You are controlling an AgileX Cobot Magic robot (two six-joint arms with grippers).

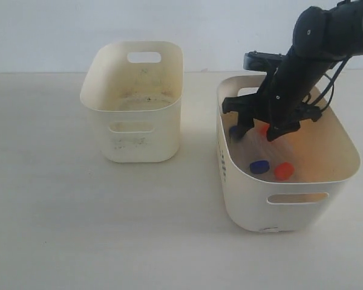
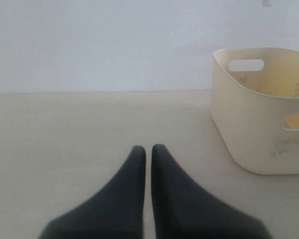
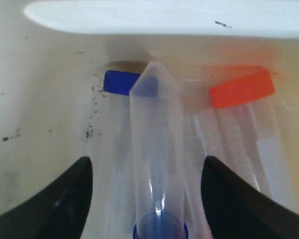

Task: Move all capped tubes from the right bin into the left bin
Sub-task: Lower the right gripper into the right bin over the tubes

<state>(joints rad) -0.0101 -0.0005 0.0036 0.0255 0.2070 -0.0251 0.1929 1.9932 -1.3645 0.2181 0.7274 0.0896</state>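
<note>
R gripper (image 1: 254,138) was seen inside right bin (image 1: 290,208), jaws spread astride one blue-capped tube (image 3: 157,149) w/o contact. Four capped tubes (image 1: 259,167) were seen in that bin. L gripper (image 2: 148,149): jaws were shut, empty, over desk (image 2: 65,149).

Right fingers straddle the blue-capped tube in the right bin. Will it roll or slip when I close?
Probably rolls: the blue-capped tube is round, lying on its side. Its glossy clear wall looks slippery, so it may squirt out. It looks empty, so likely light.

loc: prob. lab/test bench | evid: bare pale tabletop (image 1: 54,229), blank white wall (image 1: 42,30), capped tubes (image 1: 260,167)
</note>
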